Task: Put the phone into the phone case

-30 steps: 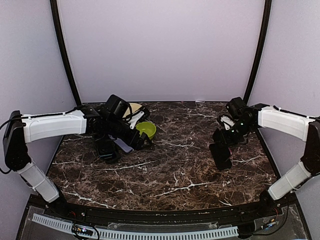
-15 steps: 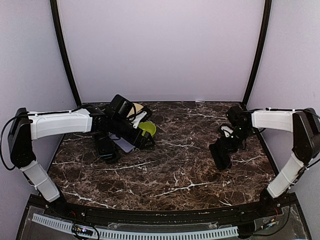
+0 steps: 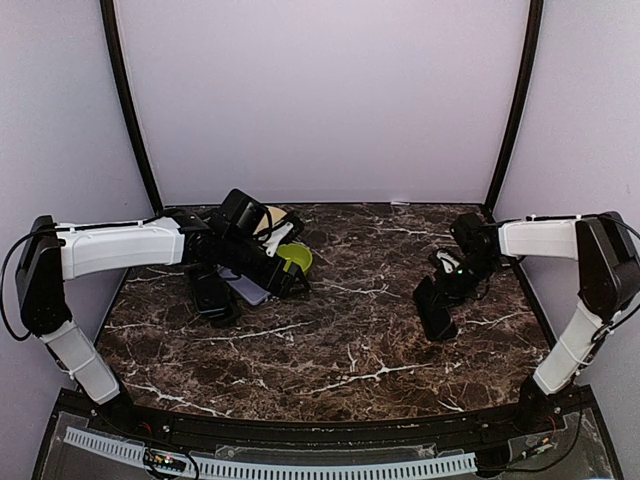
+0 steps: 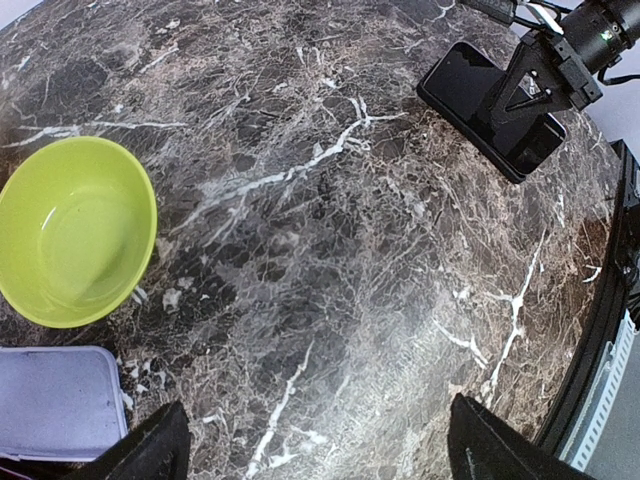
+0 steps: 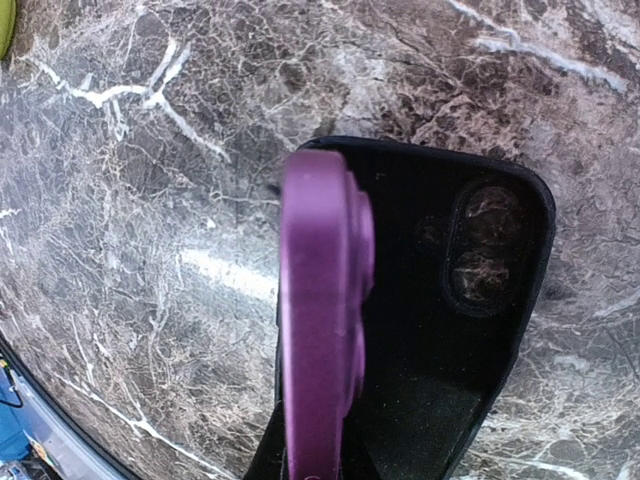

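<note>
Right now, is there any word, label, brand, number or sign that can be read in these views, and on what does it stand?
No text can be read in any view.
The phone: plain black back, no logo showing.
The phone case: unmarked.
The green bowl: unmarked.
The small board at the table's near edge: too small to read.

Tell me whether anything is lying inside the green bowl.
No, the green bowl shows only its bare, glossy inside in the left wrist view.
</note>
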Controlling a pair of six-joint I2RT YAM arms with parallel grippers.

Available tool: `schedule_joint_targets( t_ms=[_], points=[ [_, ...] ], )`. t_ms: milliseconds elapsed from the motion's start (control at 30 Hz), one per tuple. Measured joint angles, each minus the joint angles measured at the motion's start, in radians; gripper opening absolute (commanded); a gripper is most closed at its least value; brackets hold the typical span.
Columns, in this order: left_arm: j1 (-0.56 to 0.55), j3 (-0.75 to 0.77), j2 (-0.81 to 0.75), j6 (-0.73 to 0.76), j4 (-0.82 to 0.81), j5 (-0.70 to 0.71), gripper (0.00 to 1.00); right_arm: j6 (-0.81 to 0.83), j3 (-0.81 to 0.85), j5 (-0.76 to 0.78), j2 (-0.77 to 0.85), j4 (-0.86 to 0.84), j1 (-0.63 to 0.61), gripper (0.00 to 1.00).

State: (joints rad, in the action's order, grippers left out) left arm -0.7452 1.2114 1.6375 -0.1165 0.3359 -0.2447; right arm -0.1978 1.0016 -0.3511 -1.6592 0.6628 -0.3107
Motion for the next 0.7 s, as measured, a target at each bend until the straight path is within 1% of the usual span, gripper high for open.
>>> schedule_joint_targets(
  t_ms=[67,100,200,267,333,500,700],
  points=[
    [0.000,0.000,0.000,0.000,0.000,0.000,0.91,-0.015,-0.001,-0.016,-0.004,-0.005,0.006,0.00],
    [0.000,0.000,0.000,0.000,0.000,0.000,0.91,-0.025,-0.005,-0.023,-0.004,-0.010,0.008,0.09],
    [0.000,0.000,0.000,0.000,-0.001,0.000,0.91,-0.058,-0.022,-0.034,0.003,-0.034,0.012,0.26],
    [0.000,0.000,0.000,0.000,-0.001,0.000,0.90,-0.079,-0.039,-0.021,-0.006,-0.069,0.006,0.40],
    [0.000,0.000,0.001,-0.001,-0.001,0.000,0.90,-0.095,-0.052,0.010,-0.015,-0.075,0.000,0.49],
    [-0.001,0.000,0.009,-0.005,-0.005,-0.001,0.90,-0.110,-0.048,0.114,0.010,-0.054,-0.009,0.53],
    [-0.007,0.000,0.014,-0.005,-0.005,0.000,0.90,-0.112,-0.003,0.264,0.055,0.046,-0.011,0.57]
  ],
)
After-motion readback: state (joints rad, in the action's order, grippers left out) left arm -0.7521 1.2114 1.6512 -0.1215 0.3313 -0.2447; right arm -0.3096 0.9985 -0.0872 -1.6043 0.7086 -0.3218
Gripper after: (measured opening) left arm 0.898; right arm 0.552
